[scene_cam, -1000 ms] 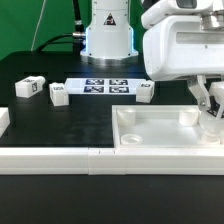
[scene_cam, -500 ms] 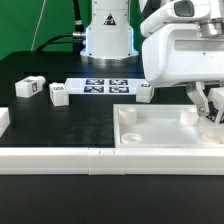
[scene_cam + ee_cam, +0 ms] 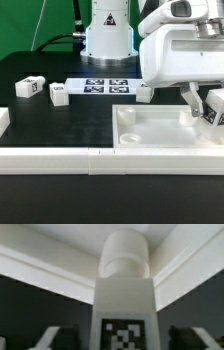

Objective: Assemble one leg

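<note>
My gripper (image 3: 204, 112) is at the exterior view's right, over the large white tray-like piece (image 3: 160, 137). It is opening around a leg (image 3: 213, 109), a small white block with a marker tag, standing tilted in the tray's front right corner. In the wrist view the leg (image 3: 125, 303) runs out between my fingers (image 3: 47, 339), its rounded end toward the tray's inner wall (image 3: 40, 264). My gripper (image 3: 124, 341) centres on the tag. Three more legs lie on the black table: two at the left (image 3: 28, 88) (image 3: 58, 95) and one beside the marker board (image 3: 146, 91).
The marker board (image 3: 105, 86) lies in front of the robot base (image 3: 107, 35). A long white bar (image 3: 55, 158) runs along the front edge. A white piece (image 3: 4, 120) sits at the far left. My arm's white body (image 3: 180, 50) hangs over the tray's back edge.
My gripper has shifted slightly downward with the leg in it. The leg's tag now sits a little lower over the tray's corner.
</note>
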Robot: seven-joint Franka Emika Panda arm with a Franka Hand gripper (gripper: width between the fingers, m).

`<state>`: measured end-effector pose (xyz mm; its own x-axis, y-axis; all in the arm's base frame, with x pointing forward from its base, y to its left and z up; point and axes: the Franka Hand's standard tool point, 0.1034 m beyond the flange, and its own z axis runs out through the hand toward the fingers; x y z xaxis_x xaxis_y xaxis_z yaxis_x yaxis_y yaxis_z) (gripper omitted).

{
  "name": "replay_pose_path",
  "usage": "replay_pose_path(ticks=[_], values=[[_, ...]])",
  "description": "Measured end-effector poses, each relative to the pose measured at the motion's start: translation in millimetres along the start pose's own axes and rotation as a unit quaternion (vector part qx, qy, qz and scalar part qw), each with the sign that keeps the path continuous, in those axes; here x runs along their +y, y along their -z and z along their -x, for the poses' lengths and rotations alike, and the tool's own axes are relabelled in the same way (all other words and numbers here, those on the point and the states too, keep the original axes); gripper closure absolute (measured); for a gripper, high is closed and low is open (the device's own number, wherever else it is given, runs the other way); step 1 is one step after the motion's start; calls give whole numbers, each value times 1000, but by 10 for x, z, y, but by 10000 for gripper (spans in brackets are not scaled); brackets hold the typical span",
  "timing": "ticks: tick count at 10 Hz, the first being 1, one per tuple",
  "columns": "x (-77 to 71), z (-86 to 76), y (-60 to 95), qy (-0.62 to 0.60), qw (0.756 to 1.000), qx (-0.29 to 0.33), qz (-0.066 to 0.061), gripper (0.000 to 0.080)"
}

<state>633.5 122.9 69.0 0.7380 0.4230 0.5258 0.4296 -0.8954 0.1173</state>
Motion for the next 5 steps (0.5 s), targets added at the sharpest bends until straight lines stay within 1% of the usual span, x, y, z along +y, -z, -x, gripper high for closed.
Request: replay_pose_path(ticks=[1, 2, 5], values=[[0, 0, 0, 0, 1000, 0, 0, 205], [0, 0, 0, 0, 1000, 0, 0, 163], [9, -3, 9, 1, 1000, -2, 0, 152]])
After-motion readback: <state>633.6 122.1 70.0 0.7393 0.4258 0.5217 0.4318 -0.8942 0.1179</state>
